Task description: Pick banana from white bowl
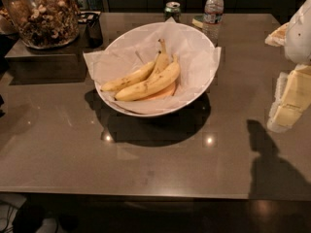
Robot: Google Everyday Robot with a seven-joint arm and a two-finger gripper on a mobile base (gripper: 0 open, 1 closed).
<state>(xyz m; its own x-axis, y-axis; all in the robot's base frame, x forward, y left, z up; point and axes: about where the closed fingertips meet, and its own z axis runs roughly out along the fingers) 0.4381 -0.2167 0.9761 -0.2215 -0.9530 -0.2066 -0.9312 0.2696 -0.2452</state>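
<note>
Banana (148, 85), smooth, curved, lies in round paper-lined white bowl (127, 111); gripper (290, 101) far right, empty.

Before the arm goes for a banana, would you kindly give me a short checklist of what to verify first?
1. Bananas lie inside the white bowl: ok.
2. Top banana is uncovered from above: ok.
3. Gripper sits at the right edge, apart from the bowl: ok.
4. Table between gripper and bowl holds no obstacle: ok. The water bottle and can stand behind the bowl.
5. Paper lining will not lift with the banana: cannot tell.
6. Gripper is empty: ok.
</note>
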